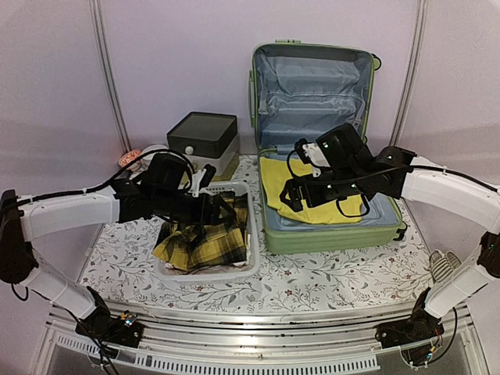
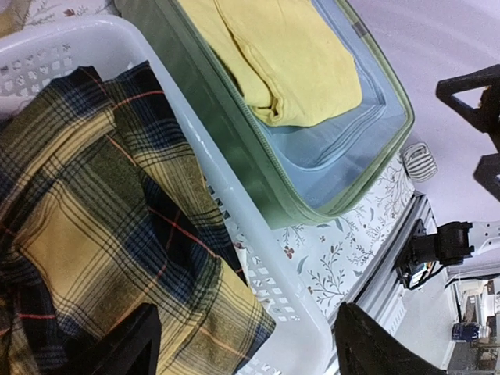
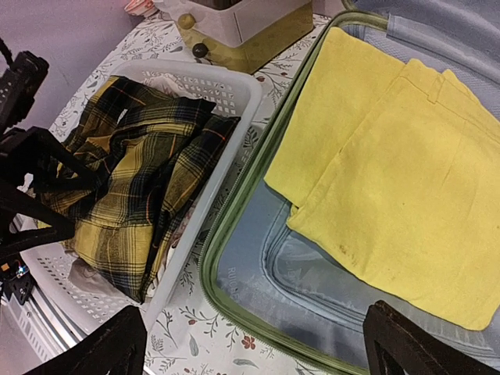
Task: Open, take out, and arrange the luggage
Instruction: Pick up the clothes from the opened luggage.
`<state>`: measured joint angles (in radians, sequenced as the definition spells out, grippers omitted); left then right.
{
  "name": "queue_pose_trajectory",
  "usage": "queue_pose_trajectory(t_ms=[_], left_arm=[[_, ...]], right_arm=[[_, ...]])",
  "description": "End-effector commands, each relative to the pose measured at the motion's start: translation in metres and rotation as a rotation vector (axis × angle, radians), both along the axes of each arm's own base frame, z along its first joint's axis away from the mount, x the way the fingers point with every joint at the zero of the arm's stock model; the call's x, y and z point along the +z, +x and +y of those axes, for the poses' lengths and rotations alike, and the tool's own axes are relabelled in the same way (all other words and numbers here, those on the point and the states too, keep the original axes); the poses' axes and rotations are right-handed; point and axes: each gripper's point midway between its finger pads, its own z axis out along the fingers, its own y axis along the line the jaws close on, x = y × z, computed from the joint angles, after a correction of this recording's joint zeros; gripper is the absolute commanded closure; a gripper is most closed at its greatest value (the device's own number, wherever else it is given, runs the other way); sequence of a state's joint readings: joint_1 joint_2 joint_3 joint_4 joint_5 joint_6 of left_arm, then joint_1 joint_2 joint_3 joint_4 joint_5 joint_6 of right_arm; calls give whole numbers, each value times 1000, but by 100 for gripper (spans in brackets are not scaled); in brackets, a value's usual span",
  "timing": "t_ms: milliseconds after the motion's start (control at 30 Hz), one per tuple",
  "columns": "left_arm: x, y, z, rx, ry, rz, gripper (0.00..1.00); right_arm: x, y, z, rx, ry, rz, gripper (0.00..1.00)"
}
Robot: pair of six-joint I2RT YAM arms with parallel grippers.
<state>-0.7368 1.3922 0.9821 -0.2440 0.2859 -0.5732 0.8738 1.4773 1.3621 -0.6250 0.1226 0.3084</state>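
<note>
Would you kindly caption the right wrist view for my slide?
Yellow garment in the open luggage; plaid cloth in the white basket alongside.

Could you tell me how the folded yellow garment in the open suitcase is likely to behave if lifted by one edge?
The yellow garment is soft folded cloth, so it would probably droop and unfold. It looks thin and likely light. Lying loose in the luggage, it may slide if pushed.
</note>
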Motion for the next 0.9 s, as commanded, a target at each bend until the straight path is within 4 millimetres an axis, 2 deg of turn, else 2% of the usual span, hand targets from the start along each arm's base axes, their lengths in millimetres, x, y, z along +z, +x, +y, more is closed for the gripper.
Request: queue_pose_trajectory(t_ms=[0,233,367,433,500,567,733,800,867], left_arm=[[-7,5,-12,-14,-2,-5,22],[-31,16,-14,12,53,18,29],[-54,23,-12,44,119,53,35],[-69,27,-10,62,152,69,47],[-86,29,-11,61,162,85,67],[-104,28,-17,36,152,108,79],[-149,28,-30,-1,150,161,85],[-155,30,-31,1,153,157,85],[-145,31,-31,7,153,122,84]], right_arm=[[16,4,-15,-63,27,-51,1],[13,5,-21,-90,23,-51,1],[15,5,-24,-98,25,-59,1],[14,4,-25,-100,23,-59,1],[14,4,-27,-105,23,-58,1],[12,3,-28,-107,22,-57,1],[9,4,-30,-111,18,-51,1],[3,4,-31,-107,11,-37,1],[-9,7,-33,-96,1,9,1]])
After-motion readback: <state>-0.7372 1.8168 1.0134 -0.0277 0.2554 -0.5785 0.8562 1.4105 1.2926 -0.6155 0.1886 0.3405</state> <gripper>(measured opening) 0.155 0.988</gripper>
